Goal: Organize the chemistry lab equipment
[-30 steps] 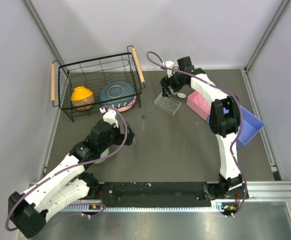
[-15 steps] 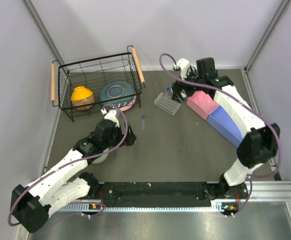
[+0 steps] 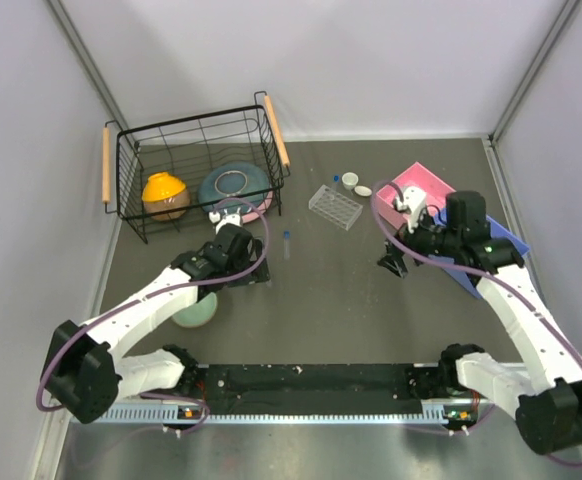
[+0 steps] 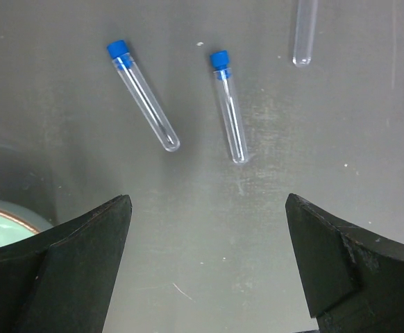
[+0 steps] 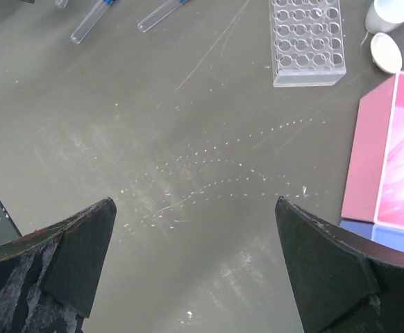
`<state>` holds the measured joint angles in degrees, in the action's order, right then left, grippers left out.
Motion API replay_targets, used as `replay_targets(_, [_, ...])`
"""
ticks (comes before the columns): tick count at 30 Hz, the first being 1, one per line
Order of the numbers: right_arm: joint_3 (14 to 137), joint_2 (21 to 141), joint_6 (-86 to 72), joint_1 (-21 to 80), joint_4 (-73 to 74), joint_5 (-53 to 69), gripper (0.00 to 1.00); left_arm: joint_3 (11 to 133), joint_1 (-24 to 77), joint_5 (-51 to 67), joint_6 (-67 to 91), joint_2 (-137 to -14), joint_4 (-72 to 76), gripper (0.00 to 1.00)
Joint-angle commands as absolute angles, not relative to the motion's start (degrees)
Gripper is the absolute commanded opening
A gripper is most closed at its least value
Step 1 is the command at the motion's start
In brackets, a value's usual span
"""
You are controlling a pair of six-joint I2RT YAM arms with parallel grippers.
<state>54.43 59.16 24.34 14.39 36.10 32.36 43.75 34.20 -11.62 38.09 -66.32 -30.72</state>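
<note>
Two clear tubes with blue caps (image 4: 143,95) (image 4: 228,106) lie flat on the grey table just ahead of my left gripper (image 4: 209,267), which is open and empty. A third tube's end (image 4: 304,31) shows at the top. One tube shows in the top view (image 3: 286,243). The clear tube rack (image 3: 334,206) stands at the back centre, with two small white cups (image 3: 350,181) (image 3: 363,190) beside it. My right gripper (image 3: 391,262) is open and empty, high over bare table, well short of the rack (image 5: 306,38). A faint thin line like a pipette (image 5: 212,48) lies left of the rack.
A black wire basket (image 3: 271,130) at the back left holds an orange bowl (image 3: 164,195) and a blue bowl (image 3: 234,188). A green bowl (image 3: 193,308) sits under my left arm. A pink bin (image 3: 418,185) and a blue bin (image 3: 501,240) stand at the right.
My right arm has pulled back from the rack and cups at the back to the near right. My left gripper has stayed beside the tubes while its arm shifted a little.
</note>
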Motion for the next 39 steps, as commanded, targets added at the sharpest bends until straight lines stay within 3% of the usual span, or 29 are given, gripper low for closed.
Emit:
replay_targets(1, [46.5, 51.9, 20.5, 8.7, 31.0, 41.5, 0.99, 45.7, 33.9, -16.7, 38.8, -65.7, -31.8, 0.99])
replay_targets(5, [38.5, 46.1, 17.1, 2.6, 24.4, 45.3, 0.99, 45.2, 33.9, -17.8, 38.8, -65.7, -31.8, 0.99])
replay_targets(14, [37.4, 45.2, 20.8, 2.3, 24.7, 41.1, 0.99, 43.3, 33.2, -17.4, 37.7, -67.4, -28.5, 0.99])
replay_targets(28, [36.1, 43.8, 29.1, -0.1, 26.6, 44.5, 0.99, 45.7, 30.4, -17.2, 37.9, -71.6, -27.8, 0.98])
replay_targets(39, [35.4, 43.0, 33.2, -12.1, 29.2, 51.6, 0.99, 45.2, 28.5, -12.4, 36.7, -69.5, -25.4, 0.97])
